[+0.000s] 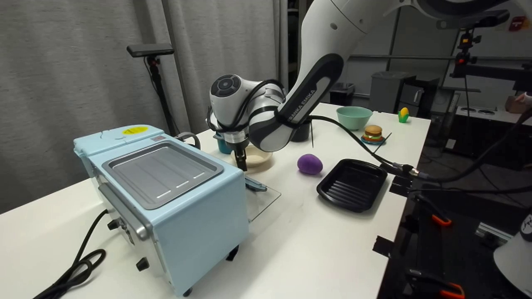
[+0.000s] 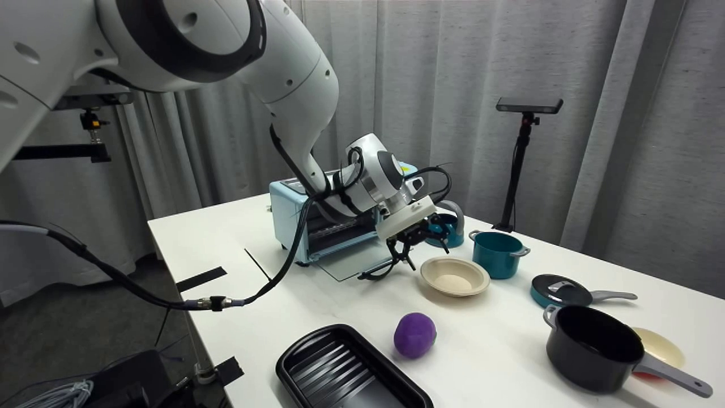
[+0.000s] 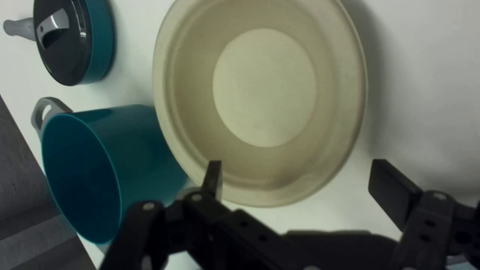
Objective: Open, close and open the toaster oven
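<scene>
Toaster oven (image 1: 187, 216) open, my gripper (image 2: 430, 260) wide

An exterior view alone shows a looped black cord (image 1: 86, 262) leftmost; then the boxy metal oven on the white table (image 1: 307, 249), clear door (image 2: 354, 260) lowered, my parted fingers (image 3: 393, 193), round matte bowl (image 2: 455, 277).

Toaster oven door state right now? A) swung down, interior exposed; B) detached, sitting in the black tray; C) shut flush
A: in an exterior view, the glass door extends out at the foot of the toaster oven, with its dark cavity visible above it.
</scene>
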Available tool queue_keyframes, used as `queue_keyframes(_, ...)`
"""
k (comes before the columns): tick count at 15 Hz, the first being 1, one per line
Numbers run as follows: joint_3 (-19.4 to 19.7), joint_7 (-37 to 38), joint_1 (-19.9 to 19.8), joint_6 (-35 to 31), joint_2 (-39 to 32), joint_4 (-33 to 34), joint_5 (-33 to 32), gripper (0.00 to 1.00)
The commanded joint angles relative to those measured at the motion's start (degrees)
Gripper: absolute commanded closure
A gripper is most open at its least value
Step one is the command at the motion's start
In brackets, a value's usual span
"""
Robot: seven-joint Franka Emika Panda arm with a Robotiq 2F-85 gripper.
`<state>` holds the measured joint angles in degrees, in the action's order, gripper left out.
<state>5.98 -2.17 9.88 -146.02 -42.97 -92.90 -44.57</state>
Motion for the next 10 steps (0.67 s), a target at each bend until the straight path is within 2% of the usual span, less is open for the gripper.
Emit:
queue_keyframes(1,-0.19,2.08,0.80,-0.93,-0.93,1.82,-0.53,0.00)
queue_keyframes(10,0.30,6.77,0.78,-7.08,2.46,-1.17,-0.33,0.00)
